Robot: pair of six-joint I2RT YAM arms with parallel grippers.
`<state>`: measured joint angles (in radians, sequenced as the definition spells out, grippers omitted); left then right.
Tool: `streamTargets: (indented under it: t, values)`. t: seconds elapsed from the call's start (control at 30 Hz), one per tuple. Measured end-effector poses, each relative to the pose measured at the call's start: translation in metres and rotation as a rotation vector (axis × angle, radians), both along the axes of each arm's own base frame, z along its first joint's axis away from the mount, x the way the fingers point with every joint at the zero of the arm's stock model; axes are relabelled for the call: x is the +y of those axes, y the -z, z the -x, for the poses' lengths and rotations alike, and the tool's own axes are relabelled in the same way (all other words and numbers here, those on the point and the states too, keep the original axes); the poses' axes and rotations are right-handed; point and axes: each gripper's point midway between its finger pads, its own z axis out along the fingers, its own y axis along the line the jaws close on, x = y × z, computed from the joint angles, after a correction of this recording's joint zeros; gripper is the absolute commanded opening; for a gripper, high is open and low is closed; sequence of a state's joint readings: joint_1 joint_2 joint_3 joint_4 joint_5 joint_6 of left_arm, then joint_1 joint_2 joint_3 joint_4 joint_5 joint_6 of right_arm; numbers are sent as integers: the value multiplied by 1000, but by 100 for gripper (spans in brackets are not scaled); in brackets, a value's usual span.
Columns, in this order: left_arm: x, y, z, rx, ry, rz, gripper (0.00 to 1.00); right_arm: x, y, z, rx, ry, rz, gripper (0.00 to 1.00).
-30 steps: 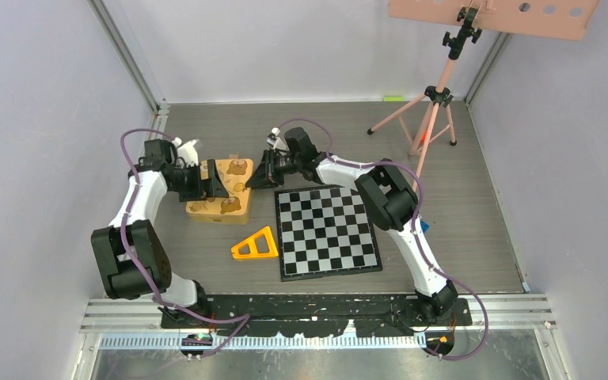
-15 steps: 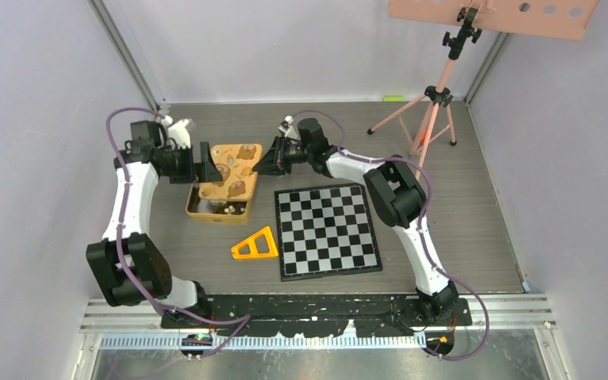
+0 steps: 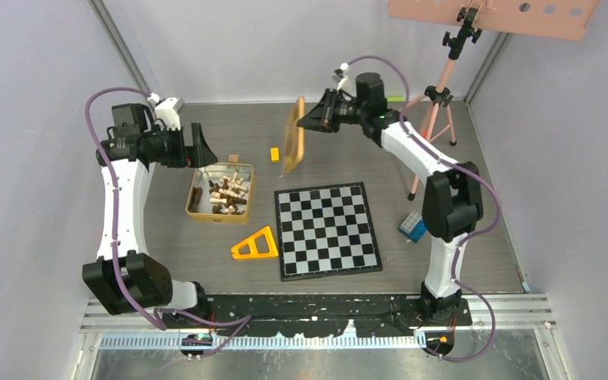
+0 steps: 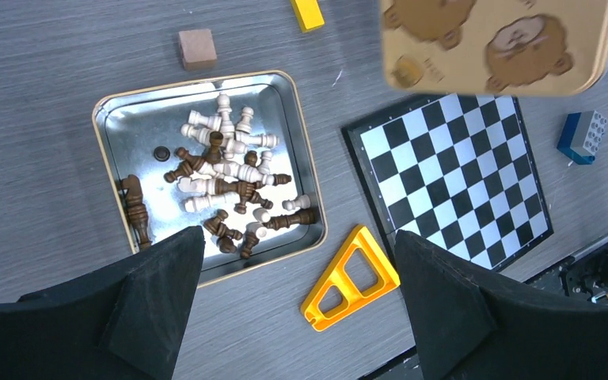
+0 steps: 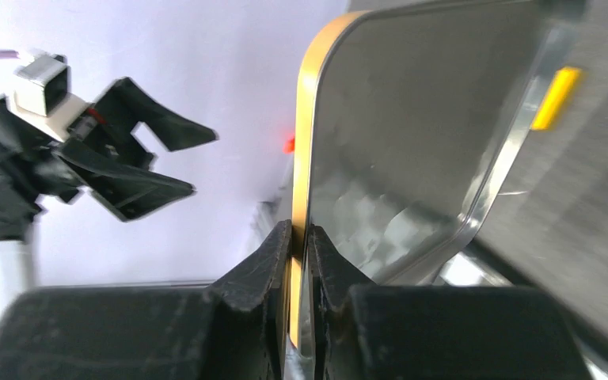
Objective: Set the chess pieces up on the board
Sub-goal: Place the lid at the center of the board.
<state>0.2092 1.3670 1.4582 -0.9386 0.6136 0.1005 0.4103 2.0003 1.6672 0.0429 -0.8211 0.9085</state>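
Right gripper (image 5: 301,237) pinches lid (image 5: 412,142) rim, lid upright in air behind board (image 3: 328,229). Left gripper (image 4: 297,245) jaws spread above open tin (image 4: 107,119). Chess pieces (image 4: 222,178) heaped in tin, none on board yet. Advice: set lid flat, well clear of board; pick outlying piece first, not tangle.

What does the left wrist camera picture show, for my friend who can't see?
An open metal tin holds a jumble of dark and pale chess pieces, most lying down. Right of it lies the bare checkered board, with a yellow triangle near both and a bear-printed lid at the top right. The left gripper stands open at the bottom.
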Motion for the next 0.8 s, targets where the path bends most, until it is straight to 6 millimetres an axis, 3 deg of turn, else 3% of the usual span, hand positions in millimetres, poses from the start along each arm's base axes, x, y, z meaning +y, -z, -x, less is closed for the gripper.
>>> streamTargets:
  t: [0.17, 0.53, 0.67, 0.77, 0.8]
  values:
    - [-3, 3, 1, 16, 0, 22, 93, -50, -11, -5, -141, 84, 181, 1]
    - [-10, 26, 9, 77, 13, 41, 93, -110, 48, 6, -321, 114, 765, 1]
    - [-13, 27, 8, 76, 19, 43, 93, -108, 56, 0, -388, 105, 940, 1]
    - [-16, 29, 8, 82, 20, 48, 93, -90, 61, -18, -438, 108, 1021, 1]
    - [-17, 31, 9, 89, 21, 51, 93, -71, 81, -37, -447, 105, 1073, 1]
